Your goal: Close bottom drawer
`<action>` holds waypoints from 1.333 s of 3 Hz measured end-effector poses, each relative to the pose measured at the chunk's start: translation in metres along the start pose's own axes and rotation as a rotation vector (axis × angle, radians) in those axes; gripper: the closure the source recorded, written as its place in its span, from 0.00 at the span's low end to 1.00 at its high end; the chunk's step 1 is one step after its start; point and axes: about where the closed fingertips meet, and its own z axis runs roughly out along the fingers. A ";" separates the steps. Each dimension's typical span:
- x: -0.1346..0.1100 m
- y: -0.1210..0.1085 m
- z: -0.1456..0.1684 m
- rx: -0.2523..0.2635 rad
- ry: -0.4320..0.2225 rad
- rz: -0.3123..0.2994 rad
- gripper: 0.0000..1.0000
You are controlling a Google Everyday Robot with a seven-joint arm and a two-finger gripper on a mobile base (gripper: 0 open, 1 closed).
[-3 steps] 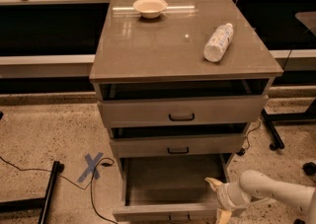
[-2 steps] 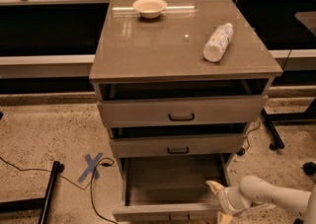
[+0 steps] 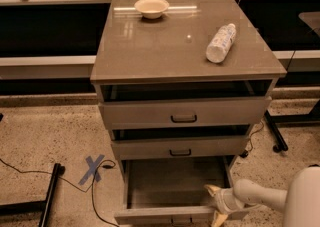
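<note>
Now | tool (image 3: 214,204) spread (wide apart) | at front of open bottom drawer (image 3: 170,183), right end

The grey cabinet top (image 3: 165,51) carries two things. A small pale bowl (image 3: 151,7) stands near the back edge, left of the middle. A white bottle (image 3: 220,43) lies on its side near the right edge, well apart from it. The gripper (image 3: 216,205) is at the front right corner of the bottom drawer (image 3: 172,183).

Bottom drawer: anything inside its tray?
Pulled-out grey bottom drawer shows only bare tray floor. The yellow-fingered gripper at its right front corner hides that corner.
</note>
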 end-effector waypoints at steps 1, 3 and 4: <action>0.019 -0.023 0.024 0.029 0.010 0.017 0.26; 0.020 -0.032 0.023 0.037 0.009 0.026 0.36; 0.019 -0.032 0.023 0.038 0.009 0.026 0.34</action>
